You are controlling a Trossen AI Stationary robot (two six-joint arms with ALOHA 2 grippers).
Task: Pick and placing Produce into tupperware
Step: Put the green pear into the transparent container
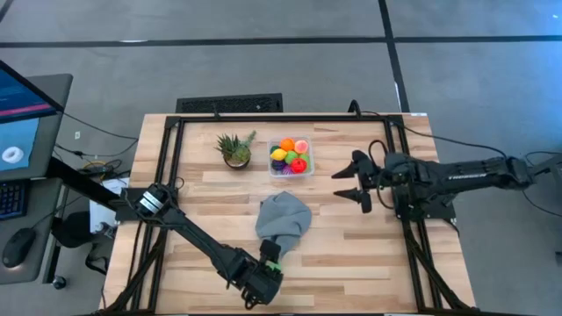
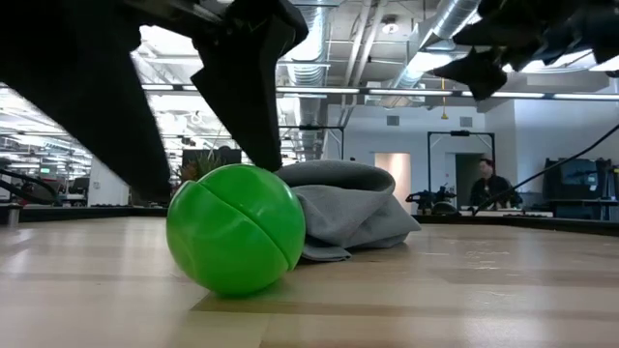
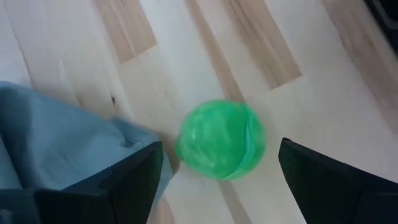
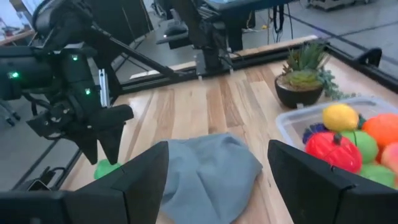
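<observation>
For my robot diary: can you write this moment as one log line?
left gripper open over green ball | beside grey cloth | right gripper open, waiting

ball (image 1: 272,252) beside cloth (image 1: 284,217) | produce (image 1: 291,156) in tupperware (image 1: 275,171)

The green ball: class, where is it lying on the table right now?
In the high view the green ball lies near the table's front edge, just below the grey cloth, with the left end effector open over it.
</observation>
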